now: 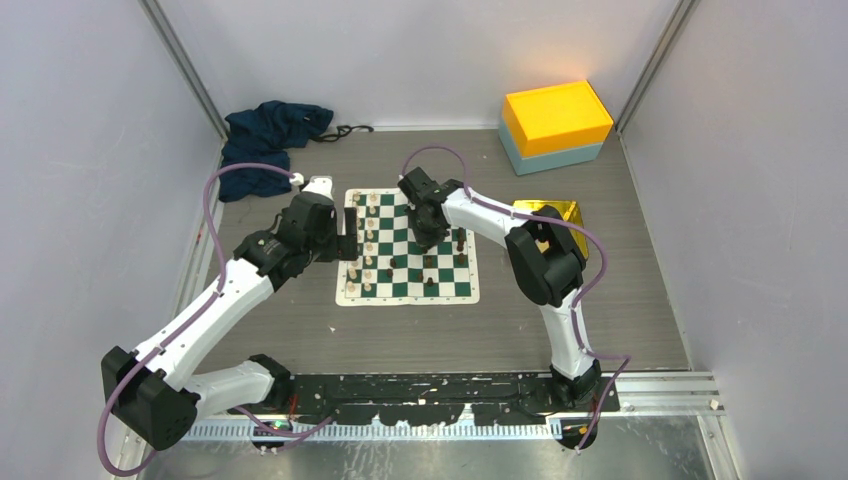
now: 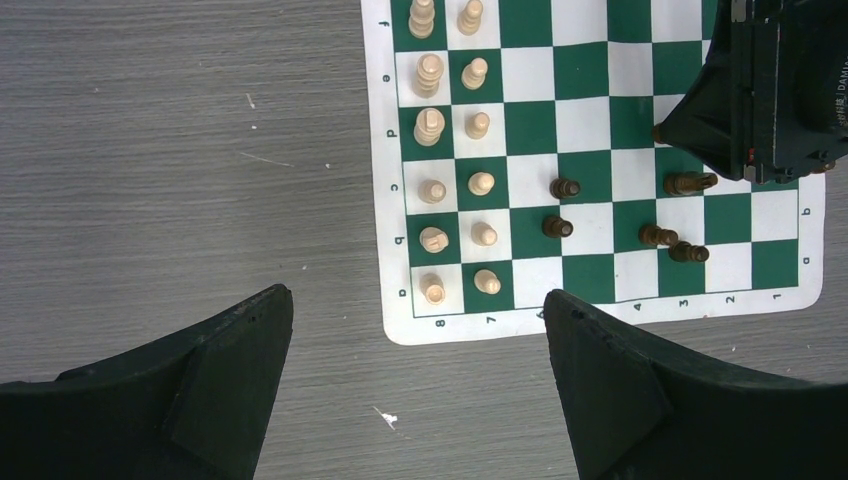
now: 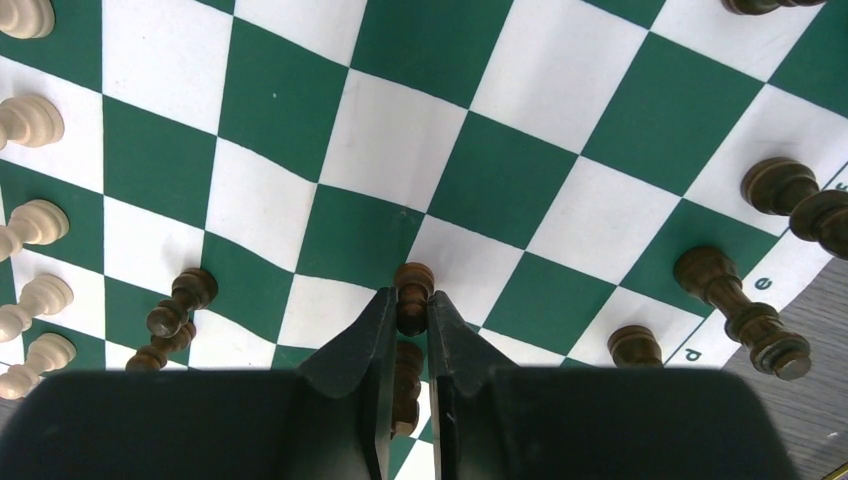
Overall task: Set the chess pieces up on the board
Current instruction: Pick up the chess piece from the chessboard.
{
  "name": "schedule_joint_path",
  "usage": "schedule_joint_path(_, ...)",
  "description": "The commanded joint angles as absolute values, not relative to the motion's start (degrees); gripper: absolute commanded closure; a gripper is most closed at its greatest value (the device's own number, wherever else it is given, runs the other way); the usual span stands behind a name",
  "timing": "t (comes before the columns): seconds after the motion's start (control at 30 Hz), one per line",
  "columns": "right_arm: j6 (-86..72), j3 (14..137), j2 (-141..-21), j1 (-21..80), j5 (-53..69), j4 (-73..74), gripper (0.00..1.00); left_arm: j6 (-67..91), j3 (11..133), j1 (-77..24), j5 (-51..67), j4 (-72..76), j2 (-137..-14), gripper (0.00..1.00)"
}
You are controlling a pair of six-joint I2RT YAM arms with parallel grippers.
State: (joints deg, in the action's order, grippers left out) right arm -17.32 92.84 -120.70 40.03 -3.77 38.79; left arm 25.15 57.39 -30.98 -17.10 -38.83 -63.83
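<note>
The green and white board (image 1: 405, 248) lies mid-table. Cream chess pieces (image 2: 478, 125) stand in two files along its left side. Several dark pieces (image 2: 565, 187) are scattered over the right half. My right gripper (image 3: 411, 305) is down over the board's middle right, shut on a dark brown piece (image 3: 411, 300) held lengthwise between the fingers. My left gripper (image 2: 418, 320) hovers open just off the board's left edge, nothing between its fingers (image 2: 230, 330).
A gold tray (image 1: 552, 212) lies right of the board, partly under the right arm. An orange and teal box (image 1: 556, 125) stands at the back right. A dark blue cloth (image 1: 270, 135) is bunched at the back left.
</note>
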Motion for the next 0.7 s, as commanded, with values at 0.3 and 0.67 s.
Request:
schedule_joint_path(0.3, -16.5, 96.9, -118.2, 40.1, -7.1, 39.2, 0.95, 25.6, 57.5, -30.7, -17.2, -37.3, -62.7, 0.04)
schedule_joint_path(0.67, -16.2, 98.7, -117.9, 36.8, -10.0, 39.7, 0.95, 25.5, 57.6, -30.7, -17.3, -37.3, -62.7, 0.04)
